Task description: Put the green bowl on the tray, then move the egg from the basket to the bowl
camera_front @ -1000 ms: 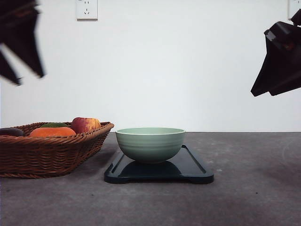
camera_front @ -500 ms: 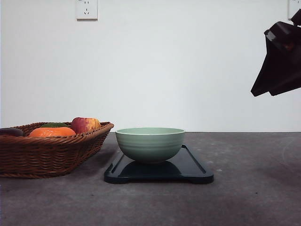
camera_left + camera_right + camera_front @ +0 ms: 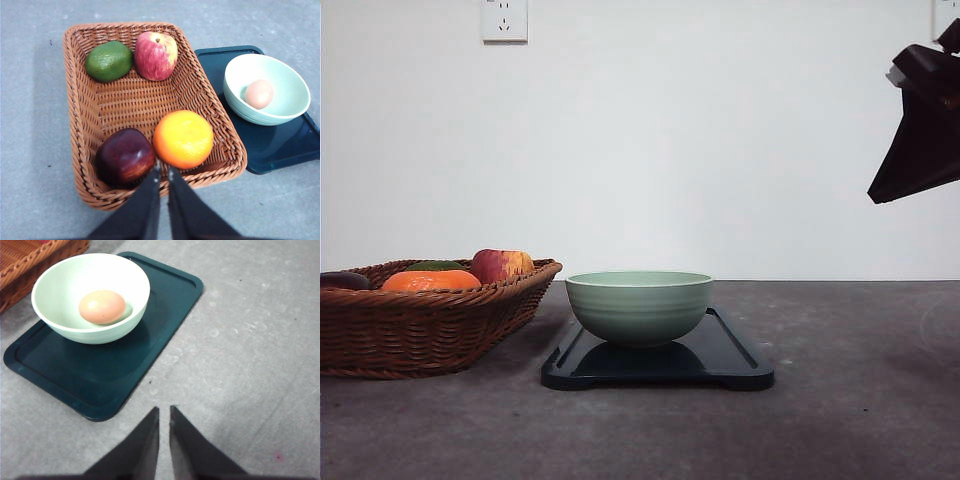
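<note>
Egg (image 3: 102,306) rests in the green bowl (image 3: 90,295), lower centre; fragile, smooth, best pinched gently across its middle. Both grippers' fingers (image 3: 150,440) are closed, empty.

**Table layout, front view**

Tray (image 3: 732,362): lower centre of the frame, flat on the table (image 3: 840,420). Bowl (image 3: 639,306): on the tray, toward its left part. Egg (image 3: 102,306): inside the bowl, on its floor. Basket (image 3: 420,325): lower left of the frame, just beside the tray's left edge. In the basket: apple (image 3: 156,55) and lime (image 3: 109,61) at one end, orange (image 3: 183,138) and plum (image 3: 125,156) at the other.
</note>
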